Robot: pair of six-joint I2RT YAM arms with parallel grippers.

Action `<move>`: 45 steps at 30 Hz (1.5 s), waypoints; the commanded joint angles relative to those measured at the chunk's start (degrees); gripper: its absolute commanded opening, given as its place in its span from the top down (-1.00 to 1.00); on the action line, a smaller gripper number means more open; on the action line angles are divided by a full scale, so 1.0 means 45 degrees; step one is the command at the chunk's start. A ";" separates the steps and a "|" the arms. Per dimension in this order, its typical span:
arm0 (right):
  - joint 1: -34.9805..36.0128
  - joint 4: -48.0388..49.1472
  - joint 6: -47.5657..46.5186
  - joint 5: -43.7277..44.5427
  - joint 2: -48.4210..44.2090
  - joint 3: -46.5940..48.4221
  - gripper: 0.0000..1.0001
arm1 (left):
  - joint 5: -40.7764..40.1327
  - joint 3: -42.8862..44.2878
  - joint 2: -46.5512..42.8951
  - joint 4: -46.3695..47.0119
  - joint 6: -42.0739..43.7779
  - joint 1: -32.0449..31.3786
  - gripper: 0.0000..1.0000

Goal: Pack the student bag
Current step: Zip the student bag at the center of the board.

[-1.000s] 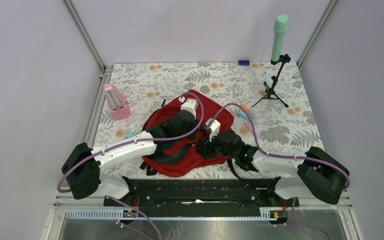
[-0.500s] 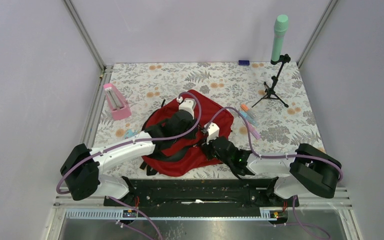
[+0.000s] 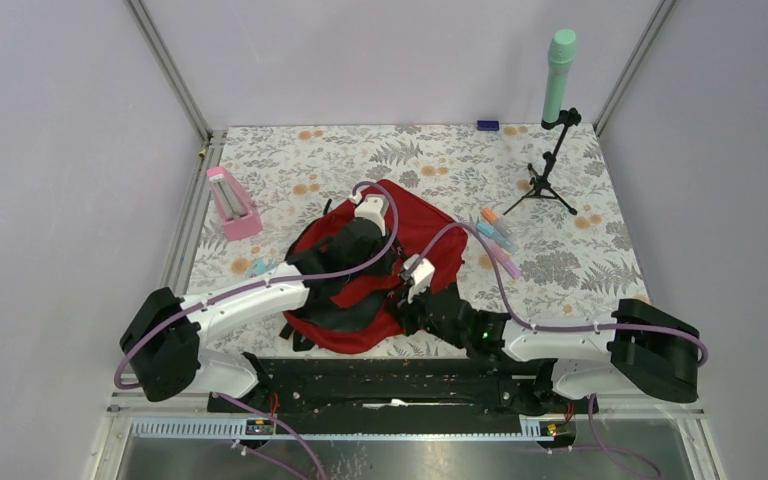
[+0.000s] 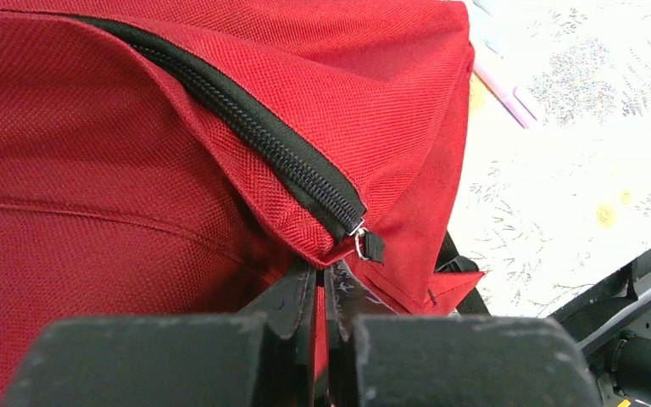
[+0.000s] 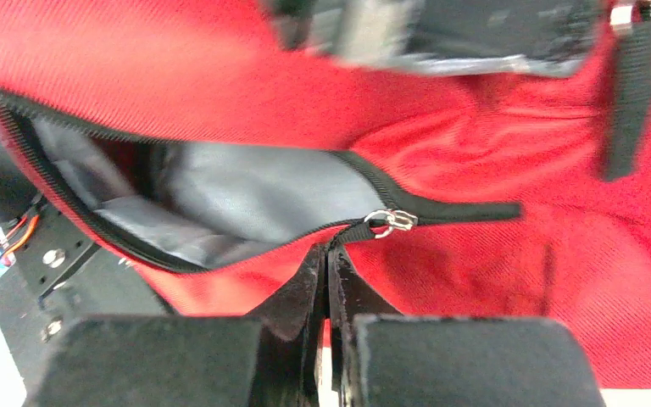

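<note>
Student bag [image 3: 415, 205] sits mid-table, closer to the near edge than the far one, its lower hem almost at the arm bases. There's a wide stretch of bare floral table [image 3: 290, 160] btwn bag and far edge. Pink case [image 3: 232, 203] stands by the left edge, well apart from the bag. Pens [image 3: 498, 232] lie just beside the bag's right side. Tripod [image 3: 550, 180] w/ green cylinder [image 3: 560, 60] is up by the far-right corner.

Left gripper [image 4: 322, 275]: jaws pressed together, red fabric nipped btwn them just under the end of the zip [image 4: 254, 127], pull tab [image 4: 371, 246] hanging beside. Right gripper [image 5: 326, 254]: jaws together too, clamped on the slider's black pull tab.

The right wrist and top cams show the mouth gaping and the grey lining [image 5: 246, 191]. From the top the opening shows as a dark gap between the arms, but fingertips are hidden there. Left wrist cam alone shows meshed zip teeth. At the top of the right wrist view there's a blurred dark-and-white shape, cut off, can't tell which part it is. Black strap [image 5: 627, 93] runs off the upper right.
</note>
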 commanded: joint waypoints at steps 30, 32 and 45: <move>0.3832 0.0841 0.0402 0.2407 -0.2096 0.0487 0.98 | 0.0098 -0.1034 -0.3208 0.1242 0.2174 0.0740 -0.48; 0.3820 0.0556 0.0553 0.2618 -0.2463 0.0224 0.97 | 0.0399 -0.1631 -0.4111 0.1314 0.2362 0.0712 -0.52; 0.0579 -0.2218 0.2458 -0.2691 -0.4103 -0.0020 1.00 | 0.0569 -0.4917 -0.8022 0.1650 0.3925 -0.2076 -0.54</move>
